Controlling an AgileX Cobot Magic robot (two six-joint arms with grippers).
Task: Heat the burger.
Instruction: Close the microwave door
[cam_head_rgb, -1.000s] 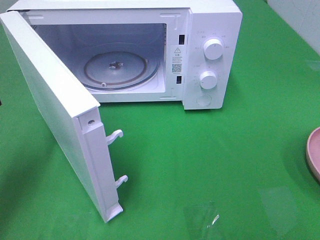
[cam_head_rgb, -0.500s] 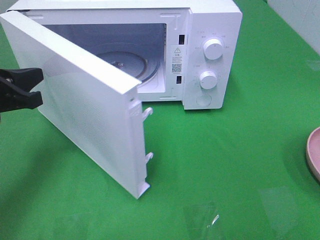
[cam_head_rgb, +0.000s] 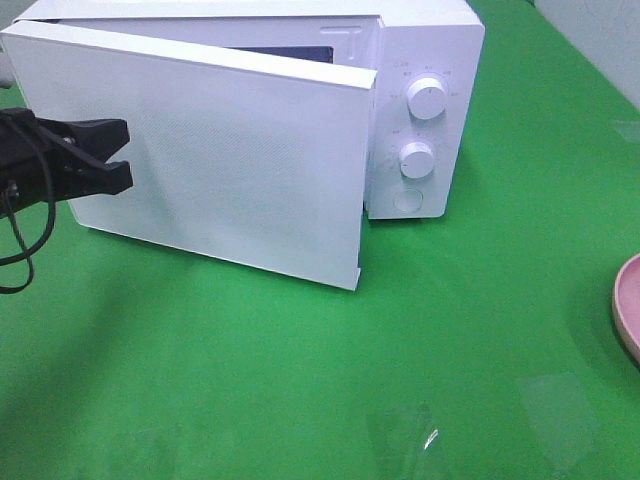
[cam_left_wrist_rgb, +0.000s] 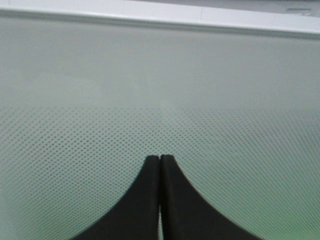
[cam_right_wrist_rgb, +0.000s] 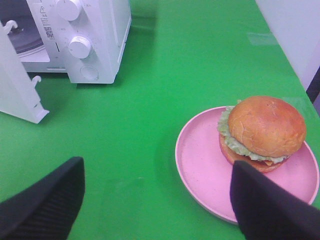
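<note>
Surface: green table (cam_head_rgb: 300, 380), with a white microwave (cam_head_rgb: 425, 60) at the back.
Door: the door (cam_head_rgb: 230, 170) is swung most of the way in, its free edge not flush with the control panel, a gap showing at the top.
Left claw: the left claw (cam_head_rgb: 128, 158) has its black fingers pressed together, holding nothing; the tips sit at the door's outer face near the hinge side. In the wrist view the dotted door panel fills the space just ahead of the tips (cam_left_wrist_rgb: 160, 159).
Right claw: the right claw (cam_right_wrist_rgb: 157, 200) is spread wide and empty above the table.
Burger: the burger (cam_right_wrist_rgb: 262, 132) is on a pink plate (cam_right_wrist_rgb: 200, 170) just ahead of the right claw, nearer one finger; nothing touches it.
Knobs: two knobs (cam_head_rgb: 428, 98) beyond the door's free edge.
</note>
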